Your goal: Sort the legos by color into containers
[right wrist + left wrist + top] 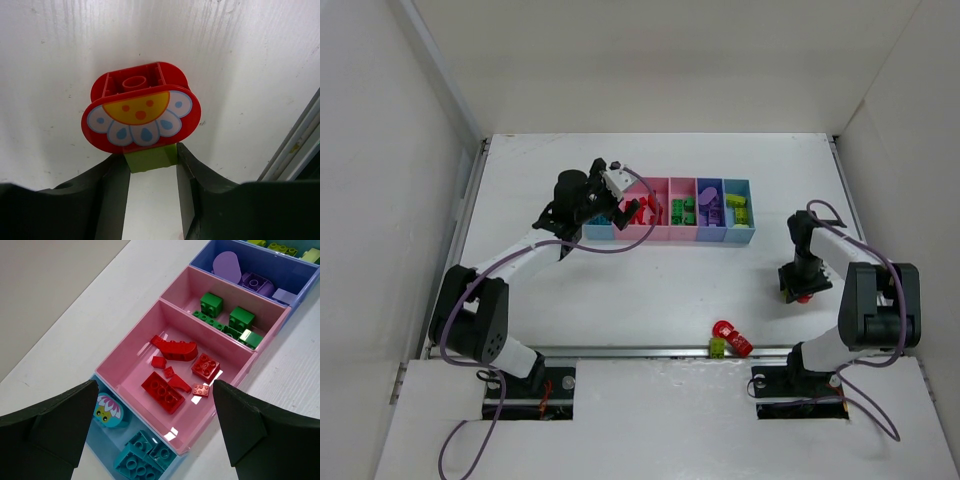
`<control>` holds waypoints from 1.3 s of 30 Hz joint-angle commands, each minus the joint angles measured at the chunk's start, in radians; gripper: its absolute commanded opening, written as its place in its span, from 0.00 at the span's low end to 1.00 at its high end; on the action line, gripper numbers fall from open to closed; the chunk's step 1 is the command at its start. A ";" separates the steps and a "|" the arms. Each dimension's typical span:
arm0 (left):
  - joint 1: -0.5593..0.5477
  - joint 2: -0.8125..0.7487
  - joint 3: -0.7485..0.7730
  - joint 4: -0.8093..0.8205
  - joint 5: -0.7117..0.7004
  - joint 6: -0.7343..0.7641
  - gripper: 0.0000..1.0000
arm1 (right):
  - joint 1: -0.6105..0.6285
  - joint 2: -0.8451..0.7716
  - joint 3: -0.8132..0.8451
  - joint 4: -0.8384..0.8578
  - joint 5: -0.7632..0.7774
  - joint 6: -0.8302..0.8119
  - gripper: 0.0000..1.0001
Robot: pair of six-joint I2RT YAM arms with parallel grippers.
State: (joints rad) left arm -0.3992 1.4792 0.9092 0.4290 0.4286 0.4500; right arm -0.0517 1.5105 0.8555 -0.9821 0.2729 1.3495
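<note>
My right gripper has both fingers pressed against a small green brick stuck under a red flower-faced lego, low over the white table. From above, this gripper is at the right, well clear of the containers. My left gripper hangs open and empty over the wide pink bin, which holds several red legos. Teal legos lie in the light blue end bin, green ones in the smaller pink bin, purple ones in the purple-blue bin.
Another red and green lego cluster lies near the table's front edge, between the arms. A metal rail runs along that edge beside my right gripper. White walls enclose the table on three sides.
</note>
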 commanded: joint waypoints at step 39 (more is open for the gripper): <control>0.011 -0.056 -0.006 0.022 0.015 -0.007 0.97 | 0.131 -0.024 0.095 0.204 0.173 -0.323 0.19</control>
State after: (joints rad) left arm -0.3950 1.4700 0.9092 0.4221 0.4294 0.4500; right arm 0.0242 1.5246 0.8894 -0.8940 0.4309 1.1664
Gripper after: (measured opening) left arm 0.971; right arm 0.431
